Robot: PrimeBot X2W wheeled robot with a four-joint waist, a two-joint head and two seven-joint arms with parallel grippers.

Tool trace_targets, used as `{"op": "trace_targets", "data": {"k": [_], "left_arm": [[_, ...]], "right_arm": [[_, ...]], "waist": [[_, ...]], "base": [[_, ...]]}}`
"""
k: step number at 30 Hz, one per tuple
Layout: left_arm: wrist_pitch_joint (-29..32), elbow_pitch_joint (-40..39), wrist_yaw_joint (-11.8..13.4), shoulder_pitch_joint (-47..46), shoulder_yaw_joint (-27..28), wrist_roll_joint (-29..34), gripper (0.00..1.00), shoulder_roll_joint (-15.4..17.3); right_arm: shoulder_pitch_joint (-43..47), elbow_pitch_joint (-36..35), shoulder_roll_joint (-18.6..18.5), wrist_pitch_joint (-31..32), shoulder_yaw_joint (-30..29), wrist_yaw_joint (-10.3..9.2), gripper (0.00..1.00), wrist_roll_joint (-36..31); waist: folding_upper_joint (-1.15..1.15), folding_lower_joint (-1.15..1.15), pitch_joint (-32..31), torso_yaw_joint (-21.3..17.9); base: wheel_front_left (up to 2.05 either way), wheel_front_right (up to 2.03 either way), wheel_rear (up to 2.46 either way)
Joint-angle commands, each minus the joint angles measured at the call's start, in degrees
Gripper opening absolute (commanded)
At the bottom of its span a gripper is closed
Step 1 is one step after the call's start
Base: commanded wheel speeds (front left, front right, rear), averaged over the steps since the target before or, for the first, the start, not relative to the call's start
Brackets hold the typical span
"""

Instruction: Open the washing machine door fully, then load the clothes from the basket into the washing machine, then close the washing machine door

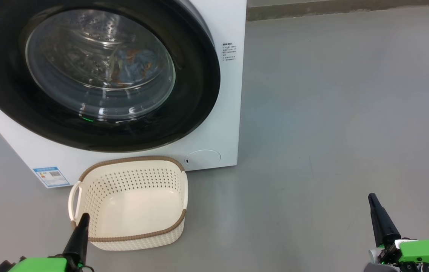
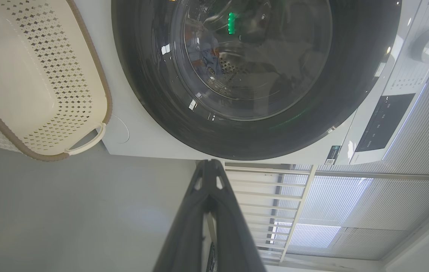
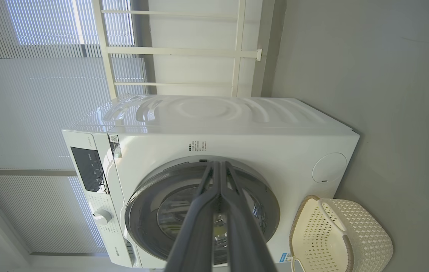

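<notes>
The door [image 1: 199,94] is sitting shut on the washing machine [image 1: 229,113], the clothes [image 1: 135,68] are lying inside, and the basket [image 1: 131,160] is standing empty in front. The left gripper [image 1: 84,217] and right gripper [image 1: 372,198] are resting pressed together, empty. No step is remaining, apparently.

A bare indoor laundry corner: a white washing machine [image 3: 237,124] on plain grey floor [image 1: 331,113] beside blind-covered windows [image 3: 48,94].

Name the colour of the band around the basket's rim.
The rim is woven-look brown, on a cream perforated basket. The head view shows it best.
</notes>
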Motion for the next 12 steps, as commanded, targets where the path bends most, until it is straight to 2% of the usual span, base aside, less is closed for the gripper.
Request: {"op": "trace_targets", "data": {"k": [1,12], "left_arm": [[0.18,-1.09,-0.40,-2.43,2.00,-0.46,0.00,1.48],[0.17,-1.09,-0.40,-2.43,1.99,-0.47,0.00,1.48]], "right_arm": [[-2.33,-1.41,-0.11,0.40,1.41,0.09,0.00,0.31],[-2.34,-1.41,-0.09,0.42,1.38,0.09,0.00,0.29]], "waist": [[0.00,0.00,0.00,0.00],[0.00,0.00,0.00,0.00]], "base": [[0.00,0.00,0.00],[0.00,0.00,0.00]]}}
